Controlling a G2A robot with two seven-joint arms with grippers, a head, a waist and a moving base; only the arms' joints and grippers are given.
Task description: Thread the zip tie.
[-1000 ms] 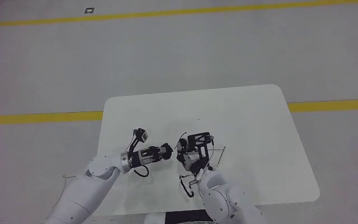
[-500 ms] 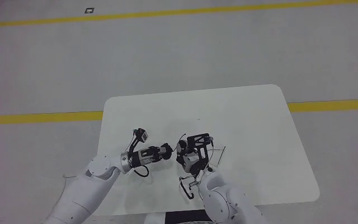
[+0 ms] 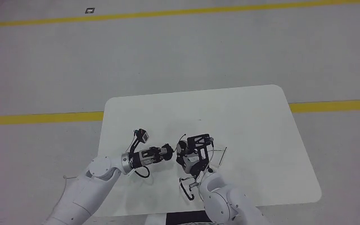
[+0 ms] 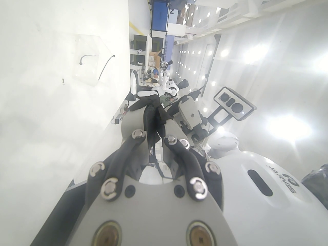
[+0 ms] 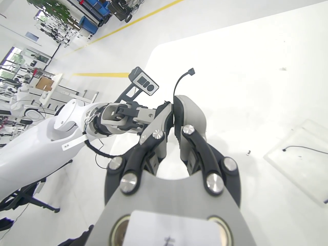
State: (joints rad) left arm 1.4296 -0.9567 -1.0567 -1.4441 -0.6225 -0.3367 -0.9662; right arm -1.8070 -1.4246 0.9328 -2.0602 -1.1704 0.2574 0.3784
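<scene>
Pinching the black zip tie (image 5: 176, 85) low on its strap, the right gripper (image 5: 174, 120) has its jaws pressed together. The strap curves up out of them to its square head (image 5: 191, 71), which is free in the air. All this is above the table (image 3: 253, 112), left of its middle and nearer its near edge than its far one. The left gripper (image 4: 153, 115) sits just beside the right one, tip to tip, with its jaws also closed. Whether it has the tie's tail between them I cannot tell.

The tie looks light, thin and springy, probably slick nylon. It will likely bow rather than kink, and a long free end will tend to wander. Holding it close to the tail tip, and close under the head, should give the steadiest aim at the small slot. Crowding is the main obstacle, since both sets of bulky fingers meet at one spot. A clear tray (image 5: 302, 175) with spare ties (image 5: 302, 149) lies apart from the grippers, on the side toward the table's right edge, out of the way.
</scene>
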